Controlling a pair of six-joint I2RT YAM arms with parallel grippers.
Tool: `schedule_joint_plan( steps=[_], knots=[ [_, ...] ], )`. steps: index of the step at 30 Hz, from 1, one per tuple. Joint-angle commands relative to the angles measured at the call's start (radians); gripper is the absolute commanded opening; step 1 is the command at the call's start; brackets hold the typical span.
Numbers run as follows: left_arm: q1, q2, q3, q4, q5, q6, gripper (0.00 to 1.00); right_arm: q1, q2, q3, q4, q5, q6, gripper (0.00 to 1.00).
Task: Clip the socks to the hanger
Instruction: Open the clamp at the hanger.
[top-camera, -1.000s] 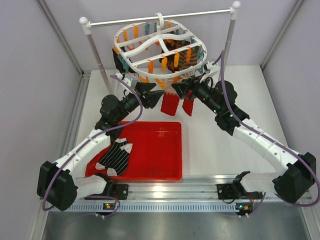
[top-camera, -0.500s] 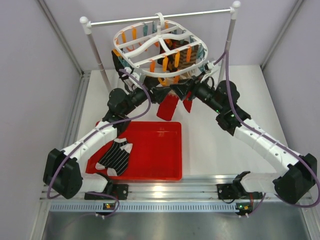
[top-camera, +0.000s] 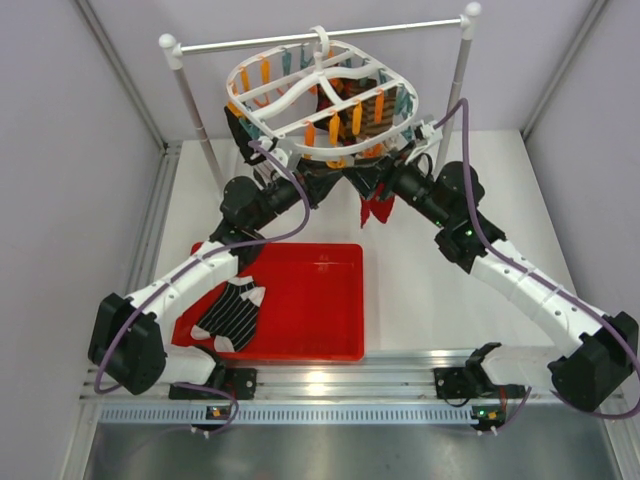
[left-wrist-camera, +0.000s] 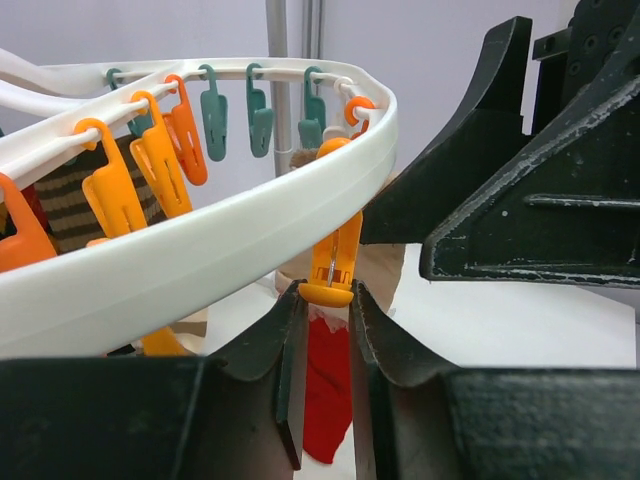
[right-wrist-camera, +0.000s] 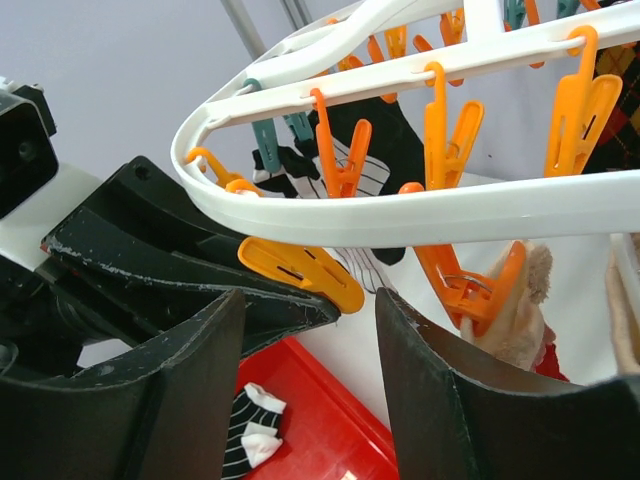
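The white hanger hangs from the rod, with orange and teal clips under its frame. My left gripper is shut on the lower end of an orange clip at the hanger's near rim. A dark red sock hangs just beyond the jaws and shows in the top view as the red sock; I cannot tell what holds it. My right gripper stands open close opposite, with the same orange clip beyond its fingers. A black striped sock lies in the tray. Beige sock hangs clipped.
The red tray sits on the table in front of the left arm. The white rod on two posts carries the hanger at the back. Striped and brown socks hang from clips on the hanger's far side. Both arms meet under the hanger's front edge.
My left gripper has risen towards the hanger's near rim and closed on the orange clip. The red sock piece that hung on the left now shows further right from above. The right gripper shifted slightly.
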Motion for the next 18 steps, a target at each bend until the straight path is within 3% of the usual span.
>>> schedule_joint_plan(
  steps=[1, 6, 12, 15, 18],
  knots=[
    [-0.020, -0.036, 0.021, 0.028, -0.004, 0.052, 0.08, -0.003, -0.018, 0.033, 0.069, 0.023, 0.018, 0.54],
    [-0.046, -0.036, 0.036, 0.007, -0.009, 0.079, 0.01, 0.000, 0.005, 0.056, 0.075, 0.055, 0.012, 0.54],
    [-0.082, -0.050, 0.047, -0.038, -0.023, 0.141, 0.00, 0.014, 0.025, 0.079, 0.079, 0.104, -0.012, 0.53],
    [-0.103, -0.055, 0.054, -0.064, -0.043, 0.167, 0.00, 0.020, 0.035, 0.086, 0.079, 0.118, -0.022, 0.46],
    [-0.117, -0.061, 0.059, -0.081, -0.063, 0.177, 0.09, 0.020, 0.035, 0.090, 0.076, 0.120, -0.020, 0.27]
  ],
)
